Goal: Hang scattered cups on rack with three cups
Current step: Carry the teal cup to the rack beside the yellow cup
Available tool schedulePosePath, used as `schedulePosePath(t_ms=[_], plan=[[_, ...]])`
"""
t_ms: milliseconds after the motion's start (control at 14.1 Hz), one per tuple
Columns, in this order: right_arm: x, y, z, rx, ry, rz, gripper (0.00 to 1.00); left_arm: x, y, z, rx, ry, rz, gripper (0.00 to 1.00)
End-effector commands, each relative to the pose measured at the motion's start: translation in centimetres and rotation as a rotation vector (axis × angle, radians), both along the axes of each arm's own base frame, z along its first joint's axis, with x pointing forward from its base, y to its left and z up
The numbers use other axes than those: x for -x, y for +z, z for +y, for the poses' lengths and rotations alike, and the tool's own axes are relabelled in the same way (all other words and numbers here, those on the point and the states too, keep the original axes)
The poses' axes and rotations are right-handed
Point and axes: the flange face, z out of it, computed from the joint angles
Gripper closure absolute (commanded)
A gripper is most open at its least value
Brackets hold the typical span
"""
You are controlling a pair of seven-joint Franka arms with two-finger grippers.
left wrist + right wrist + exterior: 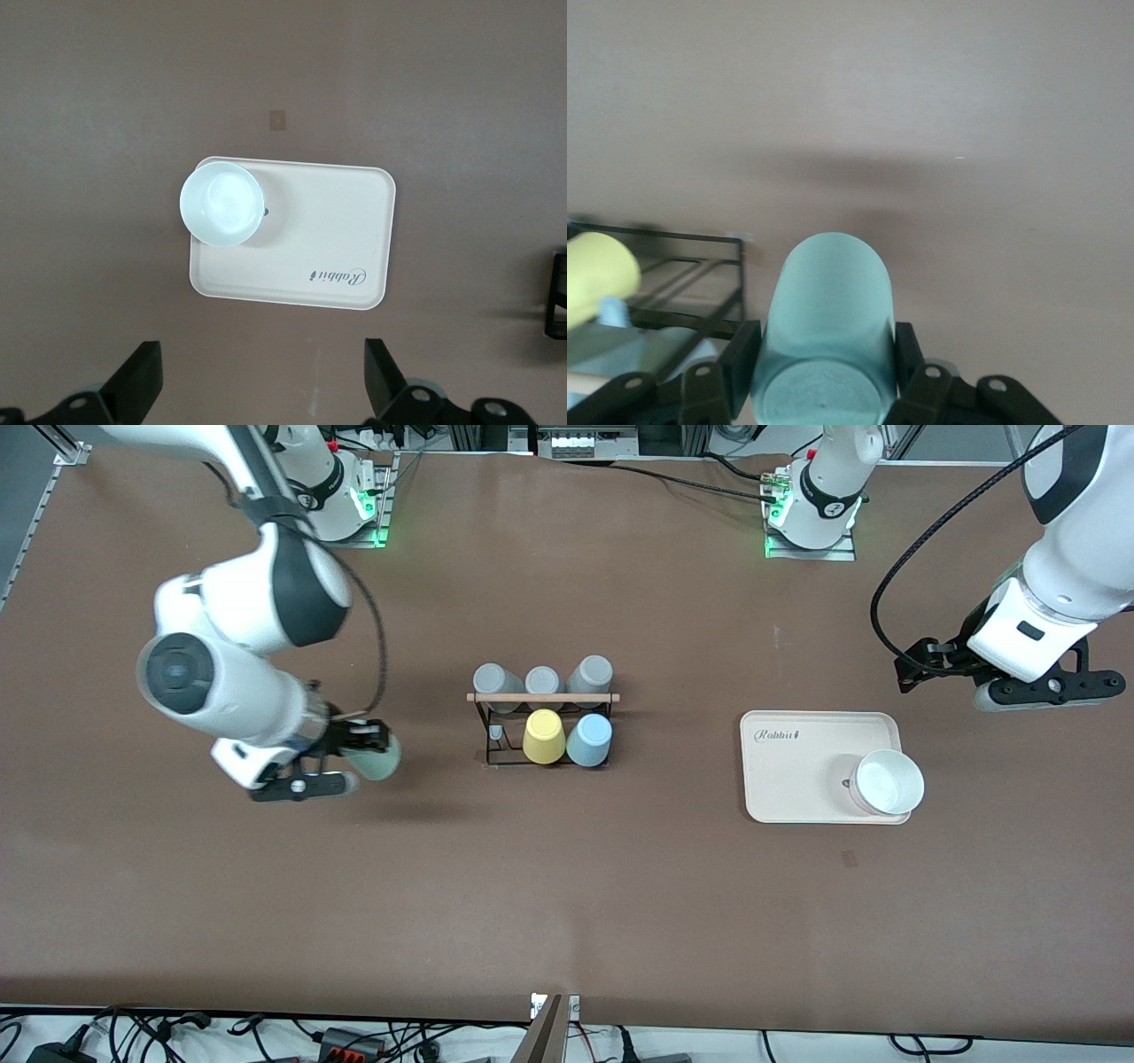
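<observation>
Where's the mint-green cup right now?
The mint-green cup is clamped in the right claw, above the table toward the right arm's end, beside the rack.

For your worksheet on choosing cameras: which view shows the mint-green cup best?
The right wrist view: the mint-green cup is large in it, clamped in the right gripper. The front view shows it small and partly hidden; the left wrist view misses it.

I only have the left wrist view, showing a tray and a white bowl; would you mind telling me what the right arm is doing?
Observer: The right gripper is shut on the mint-green cup, beside the rack, toward the right arm's end.
Operator: Thank you. Is the blue cup hung?
Observer: Yes, the light blue cup sits on the rack beside a yellow cup.
Operator: Any spare peg?
Observer: One bare peg stands next to the yellow cup.
</observation>
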Motion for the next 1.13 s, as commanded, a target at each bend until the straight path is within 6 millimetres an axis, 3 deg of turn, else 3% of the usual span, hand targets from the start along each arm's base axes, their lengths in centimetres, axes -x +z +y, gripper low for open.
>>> schedulePosePath(t_ms=[0,354,708,1062], plan=[[0.1,0.7,4.7,0.003,-0.069,-0.001,0.85,0.4,0.4,0.6,0.017,-0.03,-0.008,0.0],[2.1,1.7,9.9,0.009,-0.136,-0.014,0.85,0.4,0.4,0.8,0.017,-0.025,-0.008,0.0],[3.7,-0.3,14.6,0.062,-0.186,-0.019,0.85,0.4,0.4,0.8,0.017,-0.025,-0.008,0.0],[4.3,-2.0,16.1,0.072,-0.195,-0.004,0.85,0.4,0.4,0.8,0.017,-0.025,-0.008,0.0]])
